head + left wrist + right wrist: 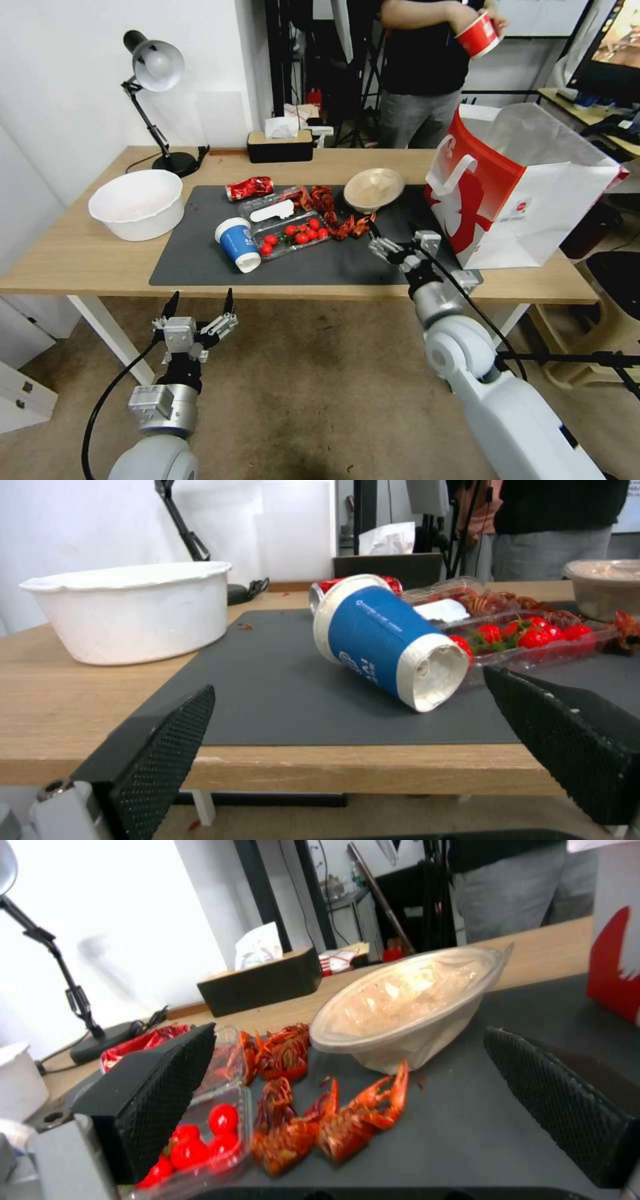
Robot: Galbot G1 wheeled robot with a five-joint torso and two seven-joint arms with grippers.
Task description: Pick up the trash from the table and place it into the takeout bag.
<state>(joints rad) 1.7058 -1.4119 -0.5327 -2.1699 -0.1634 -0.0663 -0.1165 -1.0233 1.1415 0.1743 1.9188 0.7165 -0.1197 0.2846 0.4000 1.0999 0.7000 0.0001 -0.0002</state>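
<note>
blue paper cup (239, 243), red-and-white takeout bag (527, 193) — dark grey mat (200, 257)

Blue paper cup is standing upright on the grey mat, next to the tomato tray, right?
Not upright. The head view shows the blue paper cup lying on its side on the grey mat, beside the tomato tray; the left wrist view shows the same.

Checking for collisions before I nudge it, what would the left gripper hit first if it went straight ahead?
Probably the blue paper cup, lying tipped on the dark mat. The open left gripper hangs short of the table edge, so depth is uncertain.
</note>
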